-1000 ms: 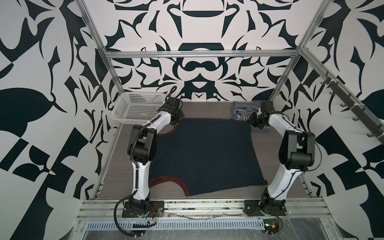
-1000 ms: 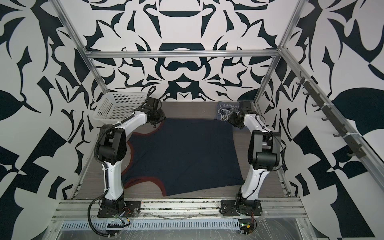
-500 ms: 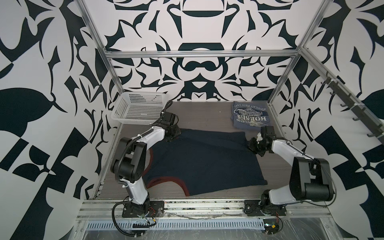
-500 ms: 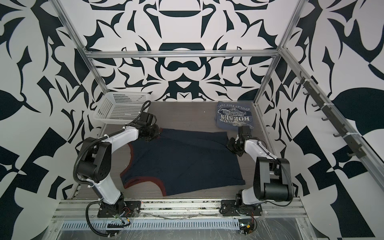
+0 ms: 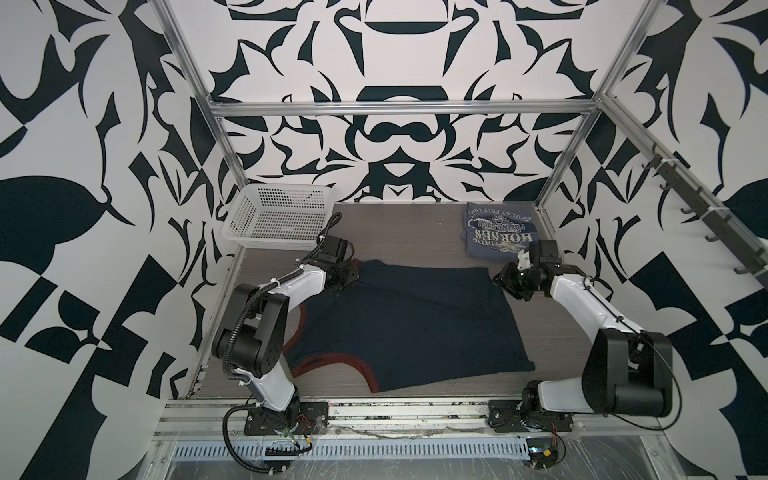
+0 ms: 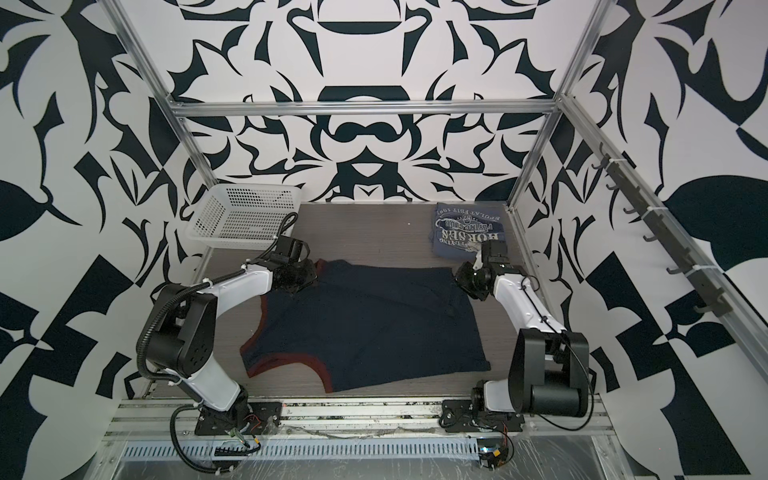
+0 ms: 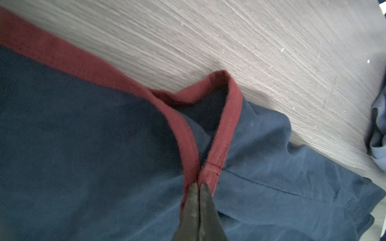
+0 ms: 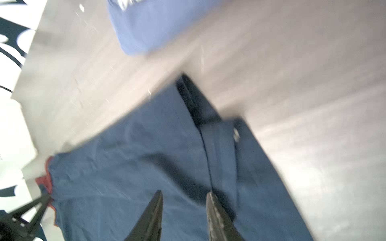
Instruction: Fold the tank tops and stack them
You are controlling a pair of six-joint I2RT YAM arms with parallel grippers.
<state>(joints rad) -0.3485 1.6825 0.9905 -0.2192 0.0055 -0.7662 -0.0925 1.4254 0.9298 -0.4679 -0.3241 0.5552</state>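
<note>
1. Navy top [image 5: 407, 324] lies spread on the middle of the tabletop [image 5: 399, 232], its red trim [image 7: 227, 125] toward the left arm's side and its hem toward the right. The far edge runs nearly straight between the two hands.
2. Grey top [image 5: 498, 232] lies folded at the far right corner, print up, apart from the navy top. Judged: this is the base of the stack, parked clear of the working area.
3. Left hand [image 7: 198, 185] is pinched shut on the red trim at a strap seam. The strap loop lies on top of the navy cloth. Judged: the pinch on the stitched trim gives a firm hold where plain cloth would slip.
4. Right hand [image 8: 184, 194] is at the far right corner of the navy top, fingers narrowly apart above the cloth. The wrist view is blurred, and nothing shows between the fingers.
5. Judged step: a lengthwise fold of the navy top, with one hand at each end of the far edge so that the edge stays straight and the layers line up.
6. Basket [image 5: 278, 216] stands at the far left, just behind the left hand, and shows no cloth in it.
7. Risk, judged: with only the left end gripped, any pull would skew the fold.
</note>
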